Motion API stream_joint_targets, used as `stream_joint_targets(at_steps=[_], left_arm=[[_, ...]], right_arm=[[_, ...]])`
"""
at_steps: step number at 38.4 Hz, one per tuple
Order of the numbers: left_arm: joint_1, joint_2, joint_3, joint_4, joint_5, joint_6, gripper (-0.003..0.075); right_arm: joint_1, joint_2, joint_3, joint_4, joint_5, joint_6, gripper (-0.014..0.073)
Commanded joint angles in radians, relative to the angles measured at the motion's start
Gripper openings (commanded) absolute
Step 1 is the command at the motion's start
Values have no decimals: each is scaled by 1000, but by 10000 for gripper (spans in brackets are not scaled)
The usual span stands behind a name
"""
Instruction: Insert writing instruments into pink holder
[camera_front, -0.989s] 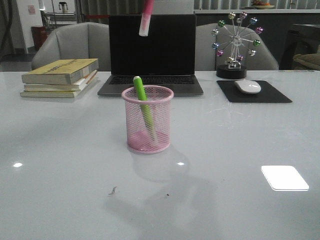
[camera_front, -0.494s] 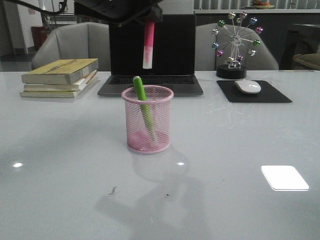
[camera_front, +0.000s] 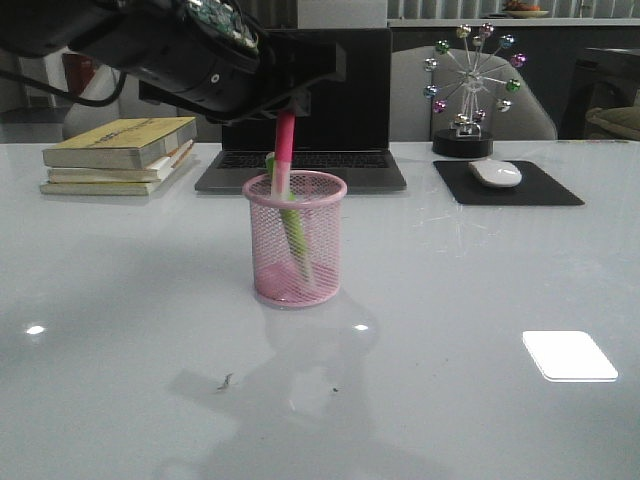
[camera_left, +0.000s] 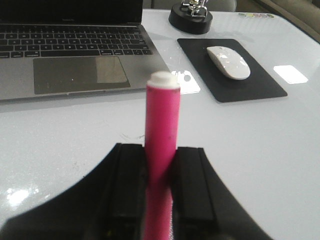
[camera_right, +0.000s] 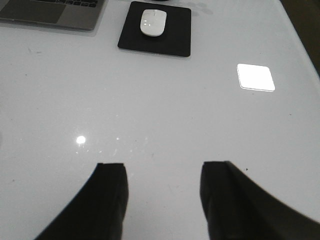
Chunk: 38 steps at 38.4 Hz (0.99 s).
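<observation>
The pink holder (camera_front: 318, 262) stands upright at the middle of the table. A green marker (camera_front: 293, 232) leans inside it, its top poking above the rim. My left gripper (camera_front: 287, 106) hangs directly over the cup, shut on the hot pink marker (camera_front: 284, 148), which is held nearly upright. The marker's lower end has dipped below the cup's rim. In the left wrist view the pink marker (camera_left: 162, 112) sits clamped in the left gripper (camera_left: 160, 152), and the holder is hidden. My right gripper (camera_right: 162, 172) is open over bare table and holds nothing.
Behind the cup sits an open laptop (camera_front: 300, 110). A stack of books (camera_front: 120, 155) lies at the back left. At the back right are a white mouse (camera_front: 495, 173) on a black pad (camera_front: 540, 190) and a ferris-wheel ornament (camera_front: 470, 90).
My left arm has come down into view with the pink marker. The marker dropped from high above the cup until its lower end entered the cup's mouth.
</observation>
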<state>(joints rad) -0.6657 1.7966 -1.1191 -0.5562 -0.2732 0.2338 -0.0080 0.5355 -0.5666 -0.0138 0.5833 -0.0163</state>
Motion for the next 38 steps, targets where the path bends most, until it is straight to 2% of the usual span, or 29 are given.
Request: stream_joint_targets(at_steps=[1, 8, 12, 14, 20, 22, 28, 33, 38], left_arm=[[-10, -35, -24, 1, -82, -10, 99], [-10, -38, -38, 0, -17, -19, 111], [-10, -38, -42, 0, 1, -19, 162], [-10, -38, -42, 0, 1, -19, 210], [-10, -38, -42, 0, 0, -19, 444], [-10, -40, -42, 0, 0, -19, 487], [-6, -71, -42, 59, -1, -8, 462], [10, -139, -42, 187, -1, 22, 417], [42, -231, -42, 271, 1, 25, 412]], right_arm=[[-7, 0, -29, -12, -77, -9, 445], [-7, 0, -29, -12, -77, -9, 445], [-7, 0, -29, -12, -77, -9, 445], [-7, 0, -29, -12, -77, -9, 445], [-7, 0, -29, -12, -77, -9, 445], [-7, 0, -29, -12, -77, -9, 445], [-7, 0, -29, -12, -77, -9, 445], [-7, 0, -29, -12, -77, -9, 445], [-7, 0, -29, -12, -77, -9, 445]])
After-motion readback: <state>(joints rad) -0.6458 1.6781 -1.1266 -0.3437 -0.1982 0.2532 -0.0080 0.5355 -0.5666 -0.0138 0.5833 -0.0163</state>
